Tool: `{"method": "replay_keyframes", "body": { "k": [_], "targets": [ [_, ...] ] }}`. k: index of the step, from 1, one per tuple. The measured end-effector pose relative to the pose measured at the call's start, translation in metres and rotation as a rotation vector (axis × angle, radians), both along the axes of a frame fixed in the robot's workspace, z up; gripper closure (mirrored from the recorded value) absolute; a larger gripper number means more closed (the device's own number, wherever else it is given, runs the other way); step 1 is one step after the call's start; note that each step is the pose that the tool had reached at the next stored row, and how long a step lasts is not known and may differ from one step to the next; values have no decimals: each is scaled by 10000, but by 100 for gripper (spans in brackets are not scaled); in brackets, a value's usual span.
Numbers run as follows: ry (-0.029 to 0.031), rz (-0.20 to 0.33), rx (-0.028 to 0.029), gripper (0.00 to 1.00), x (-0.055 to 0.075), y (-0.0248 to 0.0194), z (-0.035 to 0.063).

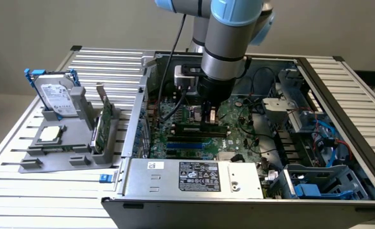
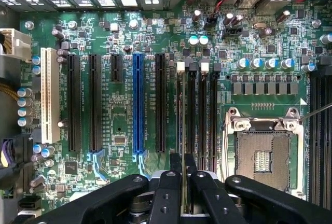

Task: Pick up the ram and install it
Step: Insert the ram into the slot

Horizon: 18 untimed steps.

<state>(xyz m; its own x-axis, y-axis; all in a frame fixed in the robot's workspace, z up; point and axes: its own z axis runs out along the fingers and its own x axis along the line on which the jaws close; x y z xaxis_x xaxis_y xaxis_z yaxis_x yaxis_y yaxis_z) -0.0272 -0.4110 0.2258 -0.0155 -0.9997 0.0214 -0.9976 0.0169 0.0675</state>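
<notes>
I see my arm (image 1: 225,43) pointing straight down, wrist vertical, the gripper (image 2: 182,169) with its fingers (image 2: 167,195) pinched tight on the ram (image 2: 182,120), held edge-on.

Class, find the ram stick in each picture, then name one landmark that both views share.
Exterior view: the ram stick is mid-picture inside the open computer case, held under the arm.
Wrist view: the ram stick is the thin edge-on line between the black jaws, over the memory slots.
Shared landmark: the blue slot.
</notes>
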Motion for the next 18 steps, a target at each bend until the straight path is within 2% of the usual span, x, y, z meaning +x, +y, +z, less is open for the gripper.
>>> {"method": "replay_keyframes", "body": {
  "k": [10, 18],
  "targets": [
    [1, -39, -4, 86, 5, 18, -4],
    [0, -39, -49, 86, 8, 20, -20]
  ]
}}
